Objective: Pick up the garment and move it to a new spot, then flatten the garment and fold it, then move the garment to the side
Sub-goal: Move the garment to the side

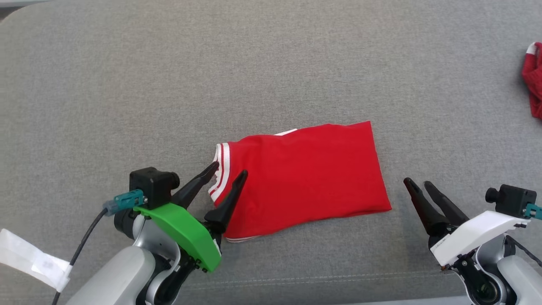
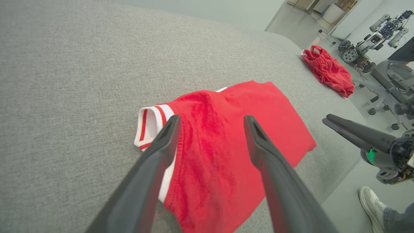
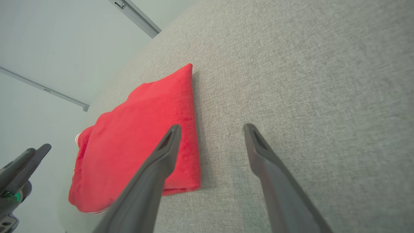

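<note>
Both claws released: left claw straddles the folded garment at its striped trim; right claw stands clear. Risk: pinching only the top layer, undoing the fold.

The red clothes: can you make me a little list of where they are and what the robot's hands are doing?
garment: folded, lying flat on the gray surface
left gripper: open, over its striped end
right gripper: open, beside its plain end, apart
second red garment: crumpled, far right edge
</note>
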You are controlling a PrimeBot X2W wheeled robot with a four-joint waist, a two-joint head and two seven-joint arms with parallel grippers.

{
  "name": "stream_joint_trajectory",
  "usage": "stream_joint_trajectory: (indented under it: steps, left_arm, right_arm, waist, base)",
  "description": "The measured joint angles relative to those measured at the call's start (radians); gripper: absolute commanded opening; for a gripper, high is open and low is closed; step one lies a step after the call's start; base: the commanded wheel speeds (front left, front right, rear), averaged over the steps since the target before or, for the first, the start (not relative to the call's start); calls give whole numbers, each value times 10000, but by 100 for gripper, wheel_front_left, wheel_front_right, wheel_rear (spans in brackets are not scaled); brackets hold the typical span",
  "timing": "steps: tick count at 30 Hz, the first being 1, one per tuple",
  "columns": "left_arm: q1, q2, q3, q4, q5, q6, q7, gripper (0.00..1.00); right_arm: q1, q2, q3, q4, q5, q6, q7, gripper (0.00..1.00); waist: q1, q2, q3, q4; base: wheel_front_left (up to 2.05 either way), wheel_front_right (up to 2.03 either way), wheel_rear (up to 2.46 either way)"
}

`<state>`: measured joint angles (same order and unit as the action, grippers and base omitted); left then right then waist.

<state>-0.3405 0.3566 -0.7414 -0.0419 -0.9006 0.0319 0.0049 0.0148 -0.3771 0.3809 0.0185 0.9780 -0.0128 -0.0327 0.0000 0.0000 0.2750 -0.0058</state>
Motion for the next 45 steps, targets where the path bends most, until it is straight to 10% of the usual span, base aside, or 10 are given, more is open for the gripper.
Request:
stream_joint_trajectory:
  steps: [14, 36, 37, 38, 45]
  left_arm:
    - [1327, 899, 926, -639, 1168, 842, -1175, 100]
    - [2424, 579, 1559, -993, 1089, 874, -1747, 100]
    - [2532, 579, 1643, -1005, 1089, 882, -1818, 100]
    - [2607, 577, 1670, -1016, 1089, 886, -1824, 100]
    - [2844, 560, 1856, -1210, 1110, 888, -1829, 100]
  right_arm:
    - [-837, 0, 322, 953, 161, 755, 545, 100]
    - [-1698, 366, 568, 1923, 1229, 1103, 1440, 100]
    - [-1852, 374, 581, 1988, 1233, 1175, 1528, 74]
    - [-1923, 376, 579, 2033, 1252, 1175, 1559, 9]
    - [-2333, 119, 407, 2174, 1406, 1260, 1758, 0]
  waist:
    - [0, 0, 226, 1153]
    - [0, 0, 44, 1725]
    - [0, 0, 54, 1745]
    - [0, 0, 58, 1749]
    - [0, 0, 177, 1744]
  base:
    - [0, 0, 0]
    - [0, 0, 0]
    - [0, 0, 0]
    - [0, 0, 0]
    - [0, 0, 0]
